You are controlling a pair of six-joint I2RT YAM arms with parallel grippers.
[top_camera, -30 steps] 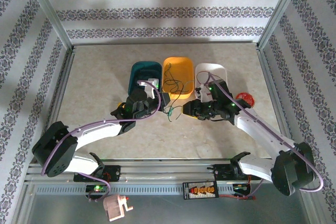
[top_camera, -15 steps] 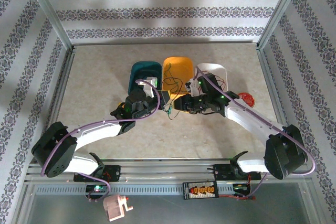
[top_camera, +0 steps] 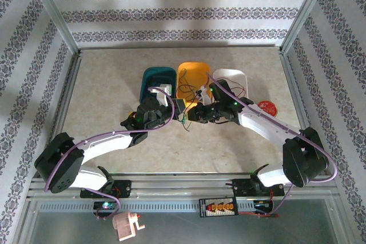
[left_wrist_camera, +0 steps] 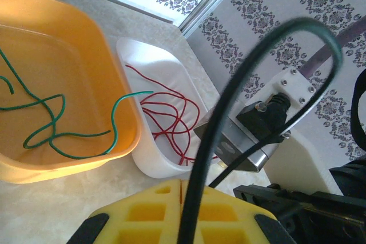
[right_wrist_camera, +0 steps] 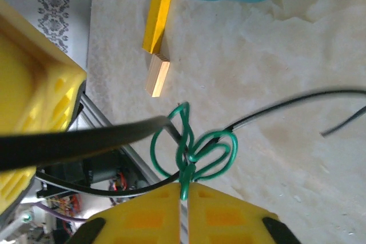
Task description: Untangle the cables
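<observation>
The left gripper [left_wrist_camera: 181, 190] has its two yellow fingers pressed together, and a thin black wire [left_wrist_camera: 200, 170] is pinched between them. In the left wrist view this wire rises out of the fingers and bends in a high arch to the right.

The right gripper [right_wrist_camera: 184, 190] is also fully closed. Its yellow fingers clamp a thin green wire [right_wrist_camera: 197, 152], which makes several small loops, like a knot, just above the fingertips. The black wire passes through these loops and runs on over the beige table [right_wrist_camera: 297, 55] to the right.

In the top view the two grippers are close to each other, almost tip to tip. The small tangle of cables [top_camera: 186, 119] hangs between them, in front of the orange plastic tray [top_camera: 193, 71].

Three trays stand side by side. The teal plastic tray [top_camera: 158, 75] is on the left, the orange one in the middle and the white plastic tray [top_camera: 234, 75] on the right. A loose green wire [left_wrist_camera: 114, 124] lies in the orange tray, and one of its ends goes over the rim toward the white tray. Several red wires [left_wrist_camera: 171, 112] lie curled in the white tray.

A round red disc [top_camera: 266, 107] lies on the table to the right of the white tray. A yellow block [right_wrist_camera: 155, 21] and a pale wooden block [right_wrist_camera: 156, 75] lie near the teal tray.
</observation>
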